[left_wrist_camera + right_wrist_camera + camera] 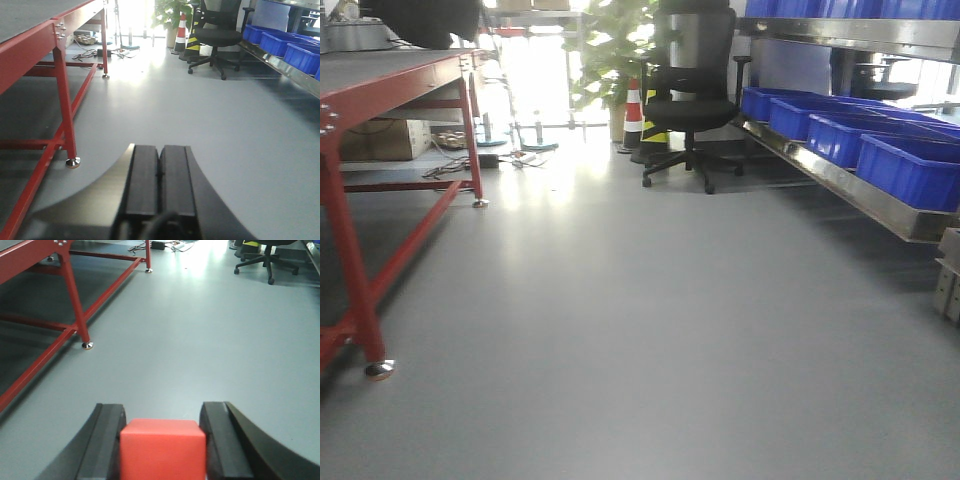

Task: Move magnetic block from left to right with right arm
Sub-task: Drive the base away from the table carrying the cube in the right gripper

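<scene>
The magnetic block, a plain red cube, fills the bottom of the right wrist view. It sits between the two black fingers of my right gripper, which press against its left and right faces and hold it above the grey floor. In the left wrist view my left gripper is shut, its two black pads pressed flat together with nothing between them. Neither gripper nor the block shows in the front view.
A red metal table frame stands at the left, with its foot on the grey floor. A black office chair, a traffic cone and a plant stand at the back. Blue bins sit on a steel shelf at the right.
</scene>
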### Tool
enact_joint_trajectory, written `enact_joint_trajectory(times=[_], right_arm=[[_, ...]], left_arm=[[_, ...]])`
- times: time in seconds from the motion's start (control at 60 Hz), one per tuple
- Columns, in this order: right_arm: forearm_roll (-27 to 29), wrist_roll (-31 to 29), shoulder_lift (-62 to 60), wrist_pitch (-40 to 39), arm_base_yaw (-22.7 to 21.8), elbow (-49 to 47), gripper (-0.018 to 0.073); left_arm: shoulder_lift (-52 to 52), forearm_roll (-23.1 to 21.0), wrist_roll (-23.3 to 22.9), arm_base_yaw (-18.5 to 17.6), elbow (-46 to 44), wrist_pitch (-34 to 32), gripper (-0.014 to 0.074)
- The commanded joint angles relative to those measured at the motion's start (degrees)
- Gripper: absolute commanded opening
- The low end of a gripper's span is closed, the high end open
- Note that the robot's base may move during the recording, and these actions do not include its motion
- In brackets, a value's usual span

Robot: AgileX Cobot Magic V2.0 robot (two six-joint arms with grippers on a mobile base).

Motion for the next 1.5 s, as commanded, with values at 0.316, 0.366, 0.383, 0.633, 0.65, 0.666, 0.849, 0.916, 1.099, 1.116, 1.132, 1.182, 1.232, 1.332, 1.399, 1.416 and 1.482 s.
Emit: enact_joint_trajectory(times=[0.316,0.366,0.383,0.633,0.65,0.666,0.849,0.916,1.099,1.116,1.132,1.182,1.232,1.332,1.399,1.416,1.482], right_arm=[[-0.6,-0.5,0.6,-5.2,-0.3,-1.4,0.0225],[-0.6,-0.5,0.6,-5.2,-0.3,-1.4,0.0225],[-0.6,-0.5,0.6,-5.2,-0.3,-1.4,0.0225],[-0.6,-0.5,0.6,-5.2,-0.3,-1.4,0.0225],[-0.6,-0.5,0.6,-5.2,-0.3,-1.4,0.0225],[-0.6,-0.5,0.6,-5.2,-0.3,-1.4,0.0225],[-0.6,-0.5,0.6,-5.2,-0.3,-1.4,0.0225],[-0.6,-0.5,0.6,-5.2,-0.3,-1.4,0.0225],[-0.6,-0.5,0.6,-5.2,-0.3,-1.4,0.0225],[-0.6,-0.5,0.6,-5.2,-0.3,-1.4,0.0225],[-0.6,-0.5,0.6,-5.2,-0.3,-1.4,0.0225],[-0.6,-0.5,0.6,-5.2,-0.3,-1.4,0.0225],[-0.6,-0.5,0.6,-5.2,-0.3,-1.4,0.0225],[-0.6,-0.5,0.6,-5.2,-0.3,-1.4,0.0225],[-0.6,-0.5,0.6,-5.2,-0.3,-1.4,0.0225],[-0.6,-0.5,0.6,-5.2,-0.3,-1.4,0.0225],[-0.6,-0.5,0.6,-5.2,-0.3,-1.4,0.0225]], left_arm=[[-0.9,-0.3,0.0,0.0,0.5,-4.7,-0.0116],[-0.9,-0.3,0.0,0.0,0.5,-4.7,-0.0116],[-0.9,-0.3,0.0,0.0,0.5,-4.7,-0.0116],[-0.9,-0.3,0.0,0.0,0.5,-4.7,-0.0116],[-0.9,-0.3,0.0,0.0,0.5,-4.7,-0.0116],[-0.9,-0.3,0.0,0.0,0.5,-4.7,-0.0116],[-0.9,-0.3,0.0,0.0,0.5,-4.7,-0.0116],[-0.9,-0.3,0.0,0.0,0.5,-4.7,-0.0116],[-0.9,-0.3,0.0,0.0,0.5,-4.7,-0.0116],[-0.9,-0.3,0.0,0.0,0.5,-4.7,-0.0116],[-0.9,-0.3,0.0,0.0,0.5,-4.7,-0.0116],[-0.9,-0.3,0.0,0.0,0.5,-4.7,-0.0116],[-0.9,-0.3,0.0,0.0,0.5,-4.7,-0.0116],[-0.9,-0.3,0.0,0.0,0.5,-4.7,-0.0116],[-0.9,-0.3,0.0,0.2,0.5,-4.7,-0.0116],[-0.9,-0.3,0.0,0.2,0.5,-4.7,-0.0116],[-0.9,-0.3,0.0,0.2,0.5,-4.7,-0.0116]])
